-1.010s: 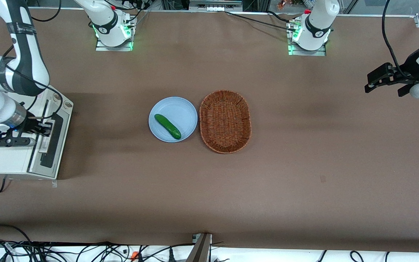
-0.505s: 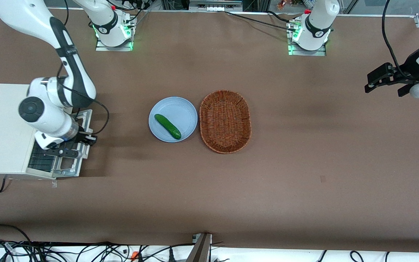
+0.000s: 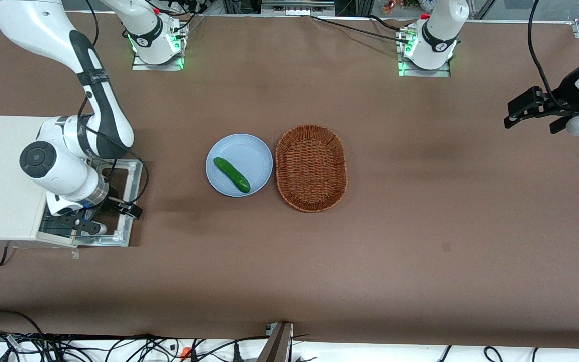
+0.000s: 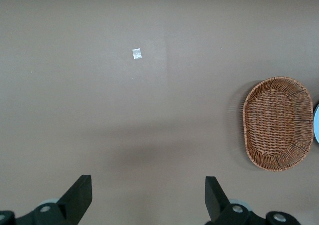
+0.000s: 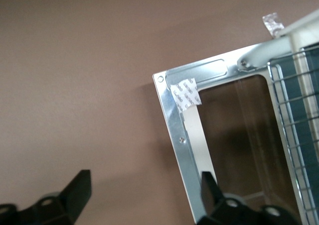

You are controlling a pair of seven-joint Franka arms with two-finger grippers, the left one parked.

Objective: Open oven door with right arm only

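Note:
The cream-white oven (image 3: 8, 176) stands at the working arm's end of the table. Its oven door (image 3: 137, 181) is swung down and lies about flat, its silver frame and glass facing up; the bar handle does not show. The right arm (image 3: 96, 100) reaches over the oven. My gripper (image 3: 129, 209) hangs over the door's free edge, open and empty. In the right wrist view the gripper (image 5: 144, 195) has one fingertip (image 5: 209, 187) over the door frame (image 5: 172, 115) and the other over bare table. The wire rack (image 5: 299, 125) shows inside the oven.
A light blue plate (image 3: 254, 151) with a green cucumber (image 3: 231, 175) sits mid-table, beside a brown wicker basket (image 3: 311, 167). A scrap of tape (image 3: 75, 254) lies by the oven's corner nearest the front camera.
The door has swung down from nearly upright to flat. My gripper followed it outward from the oven's front and now holds nothing.

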